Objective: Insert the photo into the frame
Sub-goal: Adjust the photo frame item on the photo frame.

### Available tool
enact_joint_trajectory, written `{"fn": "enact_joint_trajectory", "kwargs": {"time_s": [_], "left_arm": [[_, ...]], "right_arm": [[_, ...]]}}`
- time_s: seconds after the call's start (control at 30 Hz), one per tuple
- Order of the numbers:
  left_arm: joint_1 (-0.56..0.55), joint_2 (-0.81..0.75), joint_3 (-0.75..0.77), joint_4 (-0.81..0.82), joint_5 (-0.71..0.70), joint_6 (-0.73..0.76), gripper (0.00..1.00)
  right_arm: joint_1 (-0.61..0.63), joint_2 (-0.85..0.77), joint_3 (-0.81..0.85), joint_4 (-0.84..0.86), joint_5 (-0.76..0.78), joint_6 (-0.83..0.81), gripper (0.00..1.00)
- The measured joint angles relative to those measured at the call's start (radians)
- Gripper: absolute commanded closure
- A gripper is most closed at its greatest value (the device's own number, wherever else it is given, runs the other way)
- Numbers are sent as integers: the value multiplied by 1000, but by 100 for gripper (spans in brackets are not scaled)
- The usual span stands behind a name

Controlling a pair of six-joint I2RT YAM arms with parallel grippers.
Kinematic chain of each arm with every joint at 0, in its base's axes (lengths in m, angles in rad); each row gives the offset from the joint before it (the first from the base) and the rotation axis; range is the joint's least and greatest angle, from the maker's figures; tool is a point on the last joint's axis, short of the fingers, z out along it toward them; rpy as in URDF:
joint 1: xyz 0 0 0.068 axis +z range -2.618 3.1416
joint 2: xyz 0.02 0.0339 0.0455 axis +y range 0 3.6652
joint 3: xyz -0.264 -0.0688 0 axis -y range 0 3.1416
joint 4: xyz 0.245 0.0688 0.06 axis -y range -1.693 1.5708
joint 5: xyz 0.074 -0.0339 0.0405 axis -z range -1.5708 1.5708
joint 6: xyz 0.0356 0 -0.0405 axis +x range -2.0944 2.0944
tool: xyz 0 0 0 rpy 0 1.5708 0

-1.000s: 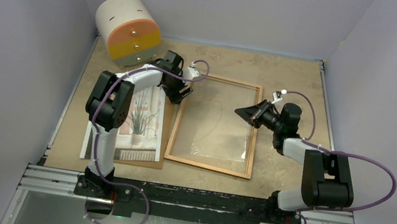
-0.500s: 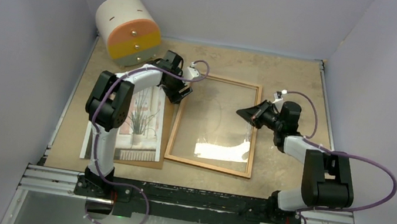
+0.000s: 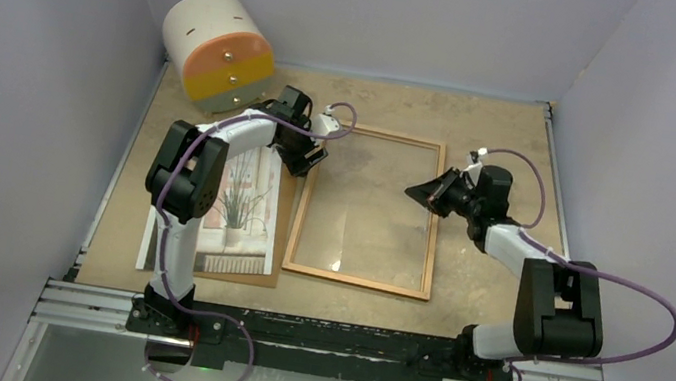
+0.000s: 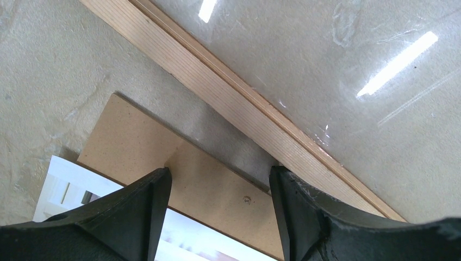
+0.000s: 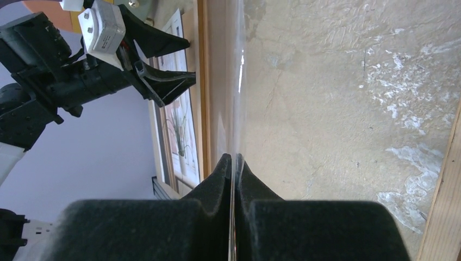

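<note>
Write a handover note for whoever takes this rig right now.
Left gripper: open, holding nothing, over the board's far corner beside the frame's left rail.
Right gripper: shut on the right edge of the pane.
Photo: face up on the board, left of the frame.
Done: pane gripped.
Left: photo not yet in the frame; it has to go in.
</note>
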Motion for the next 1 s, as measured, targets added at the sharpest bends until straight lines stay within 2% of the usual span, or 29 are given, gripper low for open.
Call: {"fn": "enact_joint_trajectory", "kwargs": {"time_s": [0.2, 0.6, 1.0], "left_arm": [[0, 0, 0, 0, 1, 0, 31], [0, 0, 0, 0, 3, 1, 31], [0, -2, -6, 6, 18, 2, 31]], "right_arm": [[0, 1, 5, 11, -10, 22, 100], [0, 34, -36, 257, -90, 285, 100], [39, -19, 14, 200, -71, 294, 100]]}}
